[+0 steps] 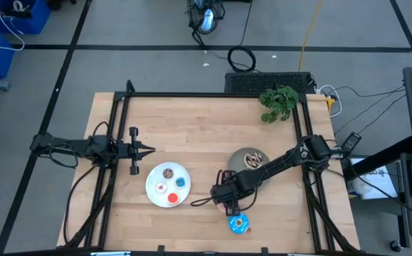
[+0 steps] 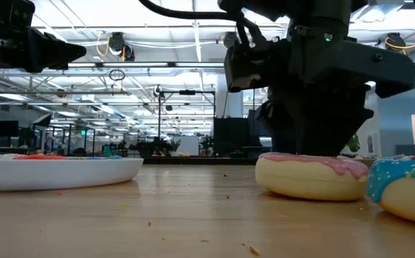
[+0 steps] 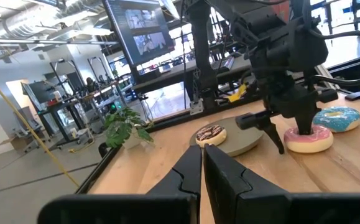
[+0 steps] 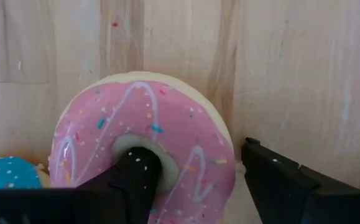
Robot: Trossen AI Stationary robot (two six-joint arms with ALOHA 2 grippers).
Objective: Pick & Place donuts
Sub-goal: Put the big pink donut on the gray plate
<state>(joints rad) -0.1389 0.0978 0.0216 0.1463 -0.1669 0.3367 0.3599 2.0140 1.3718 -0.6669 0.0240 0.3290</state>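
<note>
The room beyond is a wide workshop with ceiling lights, racks and screens, its floor marked with dark tape lines and strewn with cables. My table (image 1: 191, 121) is pale wood planks inside a black frame, and a small green plant (image 1: 278, 103) sits at its far right corner.

On it lie a white plate (image 1: 149, 179), left of centre, and a grey plate (image 1: 235, 158) to its right. My left tool (image 1: 149, 149) waits above the table's left side, clenched on nothing.

My right tool (image 4: 193, 155) is down at the near edge of the table, between the two plates, over the pink donut (image 4: 186, 137). Its fingers are apart: one stands in the donut's hole and the other just outside the rim, with a gap showing there. So the tool is released and carries nothing. The pink donut lies flat on the bare wood, just beside the blue sprinkled donut (image 1: 239, 224). The brown drizzled donut (image 1: 252, 161) lies on the grey plate.

I judge that I am at the grasp on the pink donut. Next I should pinch the ring's wall, lift straight up to clear the blue one, and carry it to a plate, probably the grey.

The tiny donuts, brown (image 1: 168, 173), blue (image 1: 180, 182), white (image 1: 161, 188) and red (image 1: 173, 198), lie on the white plate.
</note>
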